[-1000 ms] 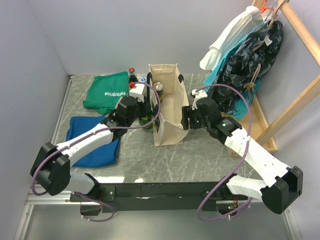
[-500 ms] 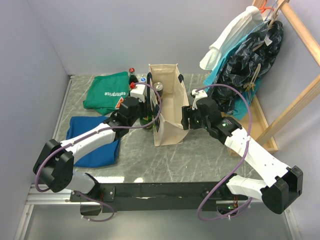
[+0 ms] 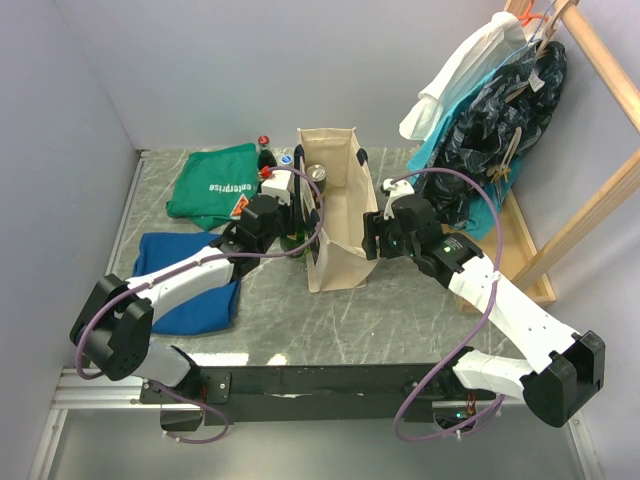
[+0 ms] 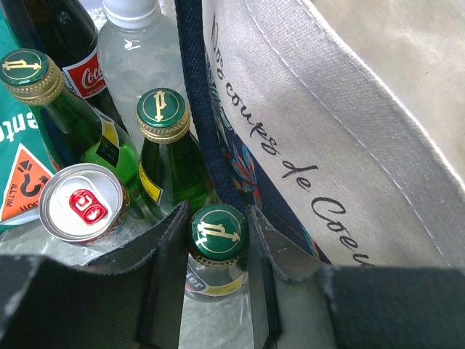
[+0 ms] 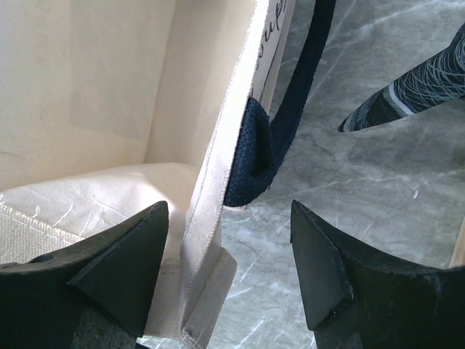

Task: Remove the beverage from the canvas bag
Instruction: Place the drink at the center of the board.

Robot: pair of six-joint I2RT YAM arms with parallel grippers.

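The cream canvas bag (image 3: 335,215) stands upright mid-table, its printed side (image 4: 349,109) and navy handle (image 4: 197,109) close on the right of the left wrist view. My left gripper (image 3: 296,232) is outside the bag's left side, shut on the neck of a green glass bottle (image 4: 218,231) with a green and gold cap, the beverage. The bottle stands on the marble table. My right gripper (image 5: 229,218) is open and straddles the bag's right wall (image 5: 225,145), one finger inside, one outside next to the navy handle (image 5: 290,109).
Left of the bag stand two more green bottles (image 4: 163,120), a cola bottle (image 4: 69,43), a clear water bottle (image 4: 134,51) and a can (image 4: 80,202). A green cloth (image 3: 215,180) and a blue cloth (image 3: 185,280) lie at the left. Clothes (image 3: 490,90) hang at the right.
The left arm has shifted slightly toward the bag, still gripping the green bottle. The right arm and the bag have not moved.
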